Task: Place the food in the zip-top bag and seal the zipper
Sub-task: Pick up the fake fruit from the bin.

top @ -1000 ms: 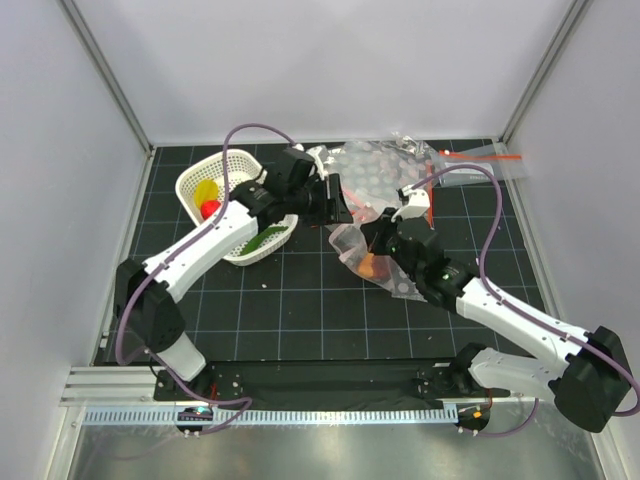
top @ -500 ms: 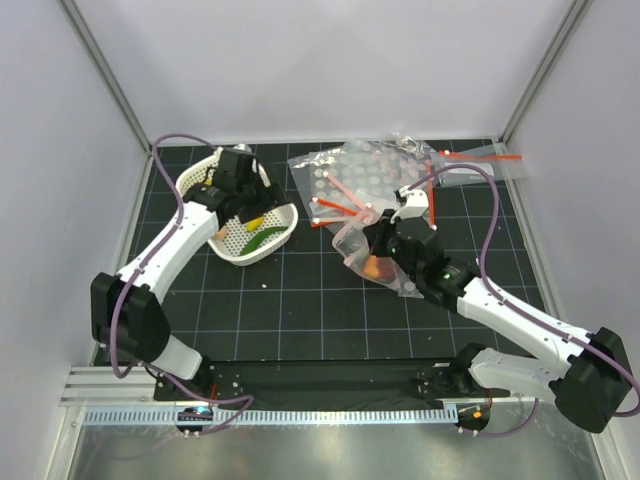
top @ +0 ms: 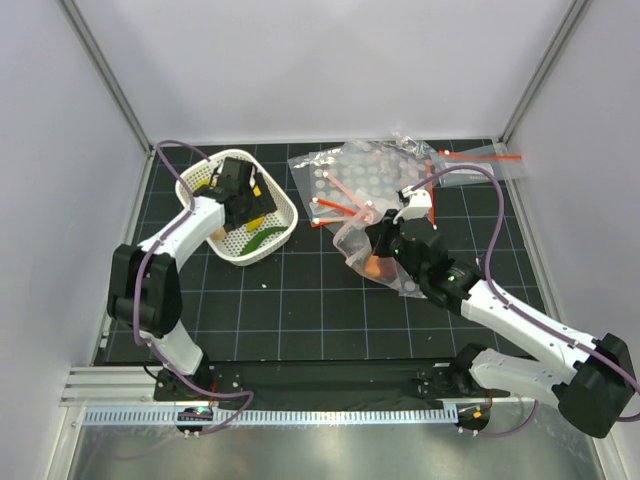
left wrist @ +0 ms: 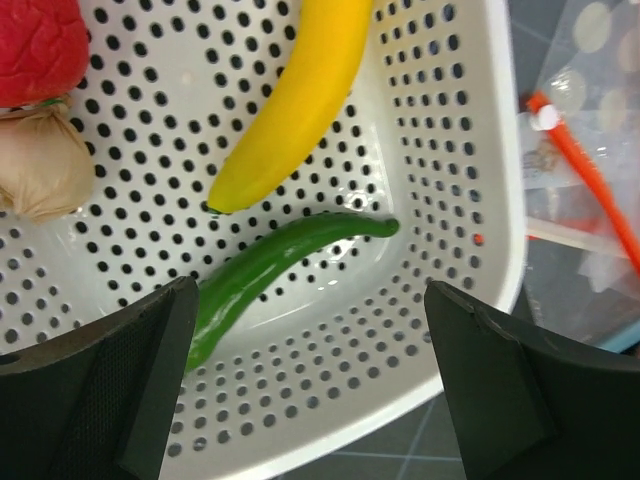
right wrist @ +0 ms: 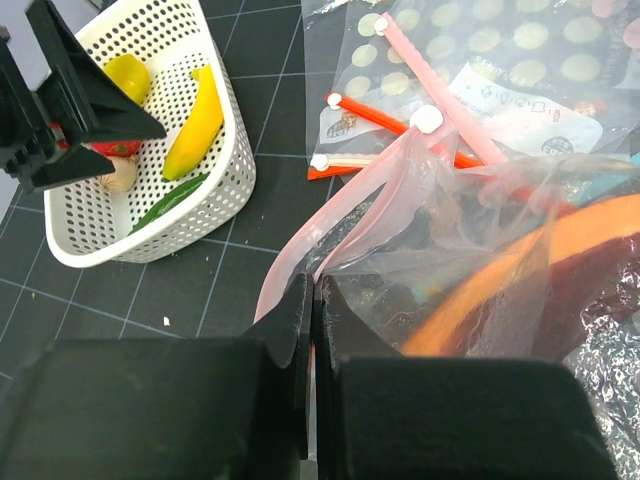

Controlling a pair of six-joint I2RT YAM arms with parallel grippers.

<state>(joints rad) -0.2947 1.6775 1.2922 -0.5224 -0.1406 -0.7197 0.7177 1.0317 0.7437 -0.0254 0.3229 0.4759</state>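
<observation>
My left gripper (left wrist: 305, 385) hangs over the white perforated basket (left wrist: 503, 170) with its two black fingers (left wrist: 110, 390) spread wide and nothing between them. Straight below it a green chili pepper (left wrist: 300, 250) lies along the basket floor, and the yellow banana (left wrist: 300, 90) lies just above it, its tip nearly meeting the pepper. In the far corner a red berry-like piece (left wrist: 35, 45) rests against a beige garlic bulb (left wrist: 40, 175). From the other wrist I also see a yellow round piece (right wrist: 128, 75) at the basket's far end.

My right gripper (right wrist: 312, 330) is pinched tight on the mouth edge of the zip-top bag (right wrist: 470, 215), which it holds up off the black gridded mat (top: 300, 300). The pale pink zipper (right wrist: 350, 205) runs from the fingers up to a white end tab. An orange-brown hot dog (right wrist: 520, 265) sits inside the clear film.

Behind it lie spare dotted bags (right wrist: 480, 40) with orange-red strips; one carries a white label (right wrist: 510, 100) whose print is too small for me to read.
</observation>
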